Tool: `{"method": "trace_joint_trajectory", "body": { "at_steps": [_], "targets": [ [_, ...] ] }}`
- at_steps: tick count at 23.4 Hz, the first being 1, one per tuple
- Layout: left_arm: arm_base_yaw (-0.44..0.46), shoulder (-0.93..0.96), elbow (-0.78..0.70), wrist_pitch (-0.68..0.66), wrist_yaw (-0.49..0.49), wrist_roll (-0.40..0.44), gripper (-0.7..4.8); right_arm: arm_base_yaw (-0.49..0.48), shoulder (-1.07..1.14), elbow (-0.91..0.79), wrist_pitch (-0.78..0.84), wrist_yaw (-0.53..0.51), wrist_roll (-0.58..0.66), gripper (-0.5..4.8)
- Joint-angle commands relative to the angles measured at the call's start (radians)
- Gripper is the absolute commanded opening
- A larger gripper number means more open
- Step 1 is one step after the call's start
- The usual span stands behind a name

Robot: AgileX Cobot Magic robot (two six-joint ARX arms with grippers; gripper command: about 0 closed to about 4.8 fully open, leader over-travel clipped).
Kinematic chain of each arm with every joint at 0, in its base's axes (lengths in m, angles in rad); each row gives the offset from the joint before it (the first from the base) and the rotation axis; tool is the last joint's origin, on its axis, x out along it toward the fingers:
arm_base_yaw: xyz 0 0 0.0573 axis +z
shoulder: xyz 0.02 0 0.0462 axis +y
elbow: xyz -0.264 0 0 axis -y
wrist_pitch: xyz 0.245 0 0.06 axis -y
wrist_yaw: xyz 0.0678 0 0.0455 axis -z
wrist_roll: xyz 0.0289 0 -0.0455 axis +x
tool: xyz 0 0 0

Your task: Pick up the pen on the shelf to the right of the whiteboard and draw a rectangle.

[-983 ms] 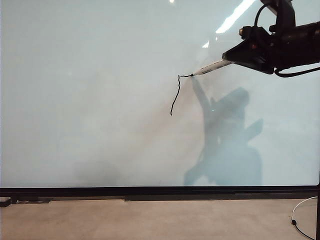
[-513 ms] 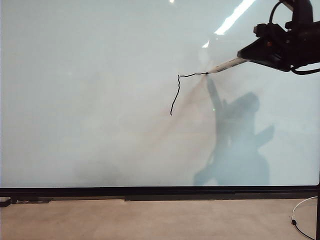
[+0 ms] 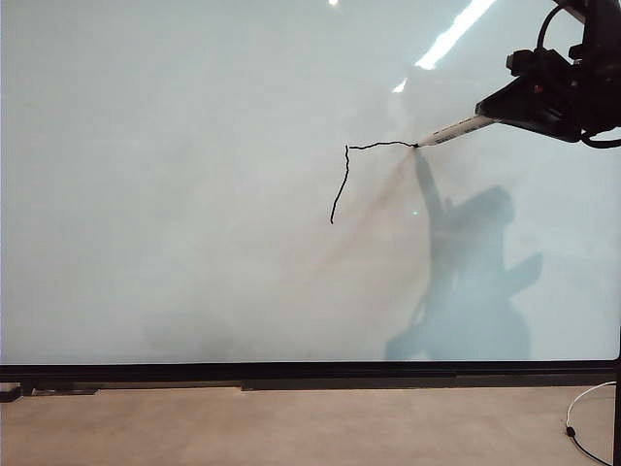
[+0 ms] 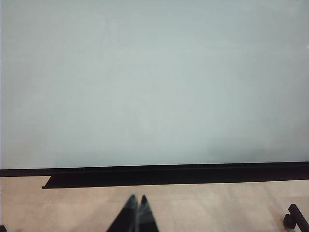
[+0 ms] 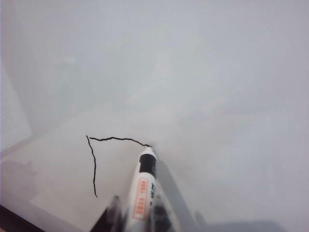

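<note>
Right end effector (image 3: pixel 497 114): black, reaching in from the upper right corner of the whiteboard in the exterior view; its fingers are pinched on the pen, whose barrel sits between them in the right wrist view (image 5: pixel 136 212).
Pen (image 3: pixel 456 130): slim white marker with a dark tip, slanting down and leftward out of the right end effector; the tip touches the whiteboard at the right end of the drawn line. In the right wrist view (image 5: pixel 143 186) the barrel shows a black band and a red-printed label.
Whiteboard (image 3: pixel 194 243): large glossy white board, upright, with a thin black frame along its lower edge; ceiling lights reflect near its upper right corner, and the arm's shadow falls on its lower right part.
Rectangle (image 3: pixel 349 165): only two sides are drawn, a wobbly vertical stroke near the middle of the board and a thin top stroke running right from its upper end to the pen tip.
Left end effector (image 4: pixel 135 215): low, before the board's lower edge, over the pale floor; its two dark fingertips are pressed together, holding nothing.
Cable (image 3: pixel 582 417): a white cable lies on the floor below the board's lower right corner.
</note>
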Motion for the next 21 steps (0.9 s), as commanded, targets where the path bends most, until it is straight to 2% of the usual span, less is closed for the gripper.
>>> {"method": "trace_joint_trajectory", "body": {
  "at_steps": [1, 21],
  "targets": [
    [0.000, 0.000, 0.002, 0.009, 0.000, 0.001, -0.04, -0.002, -0.006, 0.003, 0.017, 0.003, -0.003, -0.06],
    [0.000, 0.000, 0.002, 0.009, 0.000, 0.001, -0.04, -0.014, -0.013, -0.002, 0.017, 0.006, -0.004, -0.06]
  ]
}}
